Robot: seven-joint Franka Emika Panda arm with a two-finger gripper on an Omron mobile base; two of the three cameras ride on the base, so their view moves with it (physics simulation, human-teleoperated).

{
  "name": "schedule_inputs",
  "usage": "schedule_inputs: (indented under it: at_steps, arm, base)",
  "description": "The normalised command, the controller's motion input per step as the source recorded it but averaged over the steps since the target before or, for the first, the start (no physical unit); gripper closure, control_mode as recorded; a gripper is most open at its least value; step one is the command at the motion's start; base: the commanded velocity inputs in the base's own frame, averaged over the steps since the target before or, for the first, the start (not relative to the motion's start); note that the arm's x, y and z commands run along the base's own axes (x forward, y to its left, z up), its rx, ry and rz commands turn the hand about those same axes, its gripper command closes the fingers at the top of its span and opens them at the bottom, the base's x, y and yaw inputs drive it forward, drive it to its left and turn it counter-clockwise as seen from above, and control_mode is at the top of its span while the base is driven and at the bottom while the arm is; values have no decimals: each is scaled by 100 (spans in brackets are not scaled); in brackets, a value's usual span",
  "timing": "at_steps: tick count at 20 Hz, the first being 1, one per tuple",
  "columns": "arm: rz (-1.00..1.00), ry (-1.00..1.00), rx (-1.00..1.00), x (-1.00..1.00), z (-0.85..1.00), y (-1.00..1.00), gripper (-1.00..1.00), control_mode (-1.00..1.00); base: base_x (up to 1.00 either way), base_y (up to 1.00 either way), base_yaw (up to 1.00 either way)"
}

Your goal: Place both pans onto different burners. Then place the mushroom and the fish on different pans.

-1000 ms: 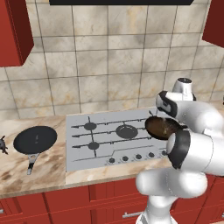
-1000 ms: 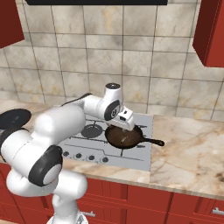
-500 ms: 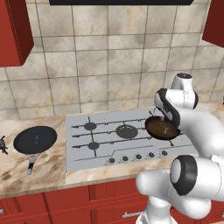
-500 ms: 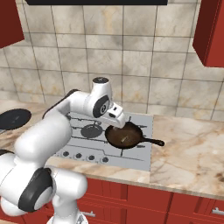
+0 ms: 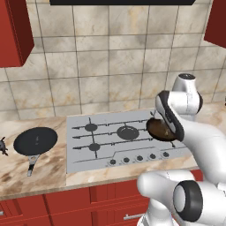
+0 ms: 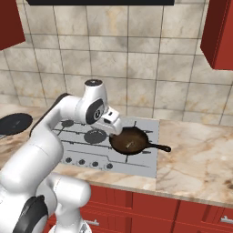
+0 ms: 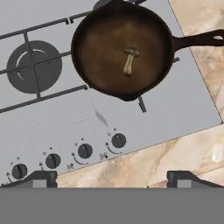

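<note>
The deeper dark brown pan (image 7: 122,48) sits on the right burner of the silver cooktop (image 7: 183,100), its handle pointing right over the counter. The mushroom (image 7: 129,61) lies inside it, near the middle, and shows as a pale speck (image 6: 129,144) in the right base view. My gripper (image 7: 113,179) is open and holds nothing; it hovers above the cooktop, right at the brown pan's left rim. The flat black pan (image 5: 35,141) rests on the counter left of the cooktop. The spiky fish (image 5: 2,145) lies at the far left counter edge.
The large middle burner (image 7: 33,65) and the left burners (image 5: 90,128) carry nothing. A row of knobs (image 7: 83,151) lines the cooktop's front. Marble counter (image 6: 195,154) stretches to the right. A tiled wall stands behind, with red cabinets above and below.
My arm has swung round and the hand has drifted a little left, away from above the brown pan. Pan and mushroom have stayed put, and the jaws have stayed open.
</note>
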Motion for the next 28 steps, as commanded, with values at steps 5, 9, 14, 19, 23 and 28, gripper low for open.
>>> schedule_inputs:
  at_steps: [5,9,14,19,23,28]
  arm:
    - [7,-5,0,-16,9,11,-100,-100]
    - [12,-2,0,-6,3,17,-100,-100]
    - [12,-1,0,0,0,23,-100,-100]
    - [5,0,0,0,3,28,-100,-100]
    - [1,0,0,0,2,24,-100,-100]
    - [0,0,0,0,0,6,-100,100]
  base:
    - [0,0,0]
    - [0,0,0]
    - [0,0,0]
    - [0,0,0]
    - [0,0,0]
    - [-3,30,0]
